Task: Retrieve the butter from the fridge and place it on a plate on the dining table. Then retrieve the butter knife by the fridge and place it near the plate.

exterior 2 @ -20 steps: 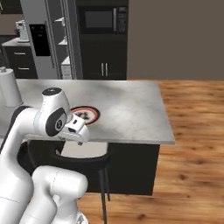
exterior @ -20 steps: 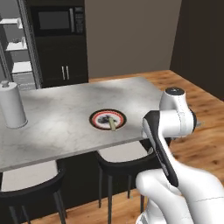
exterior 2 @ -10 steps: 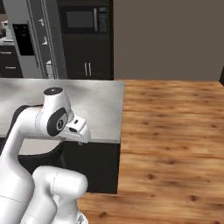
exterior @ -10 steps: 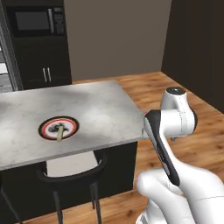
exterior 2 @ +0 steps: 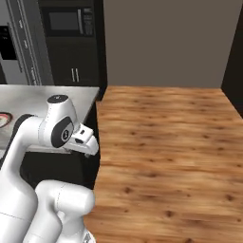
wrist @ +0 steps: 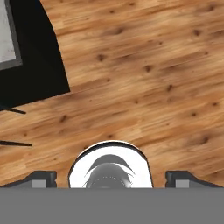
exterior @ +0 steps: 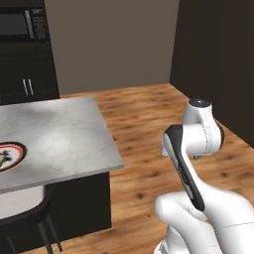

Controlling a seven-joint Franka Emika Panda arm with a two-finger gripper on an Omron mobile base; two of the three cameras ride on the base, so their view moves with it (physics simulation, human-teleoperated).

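One plate (exterior: 9, 156) bearing a pale item.

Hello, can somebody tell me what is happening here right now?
The robot's gripper is open and holds nothing; it points down at the wooden floor. The plate lies on the dining table with something small on it. The fridge stands behind the table, to the robot's left.

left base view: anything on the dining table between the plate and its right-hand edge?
Nothing: bare marble runs from the plate to the dining table edge in the left base view.
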